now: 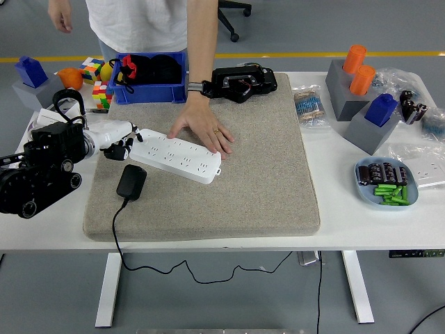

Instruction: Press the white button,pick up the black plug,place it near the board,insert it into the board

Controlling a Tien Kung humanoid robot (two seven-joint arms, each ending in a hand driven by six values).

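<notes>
Head view of the white table [334,226], described from its near edge to its far side. A cable [160,268] hangs below the near edge and runs up onto the grey felt mat [264,174] to the black plug [131,182], which lies flat near the mat's front left corner, untouched. Just behind the plug lies the white power board [177,156], set diagonally, its left end towards the robot. The left arm [38,167] enters from the left; its white left hand [118,136] sits at the board's left end with fingers curled downward, fingertips at or on that end, grasping nothing; whether they press the white button cannot be told. On the right side of the table, a blue dish [386,182] holds green and black parts, with grey blocks [361,111] carrying orange and blue pieces behind it. A person stands at the far side; the person's hand [201,129] rests palm down on the board's far edge, fingers spread over the mat and board. On the mat's far edge sit a blue bin [149,90] with black items and a black device [240,82]. At the far left lie colour cubes [94,76], an orange [69,76] and another grey block with a blue piece [31,80]. The right arm does not appear
</notes>
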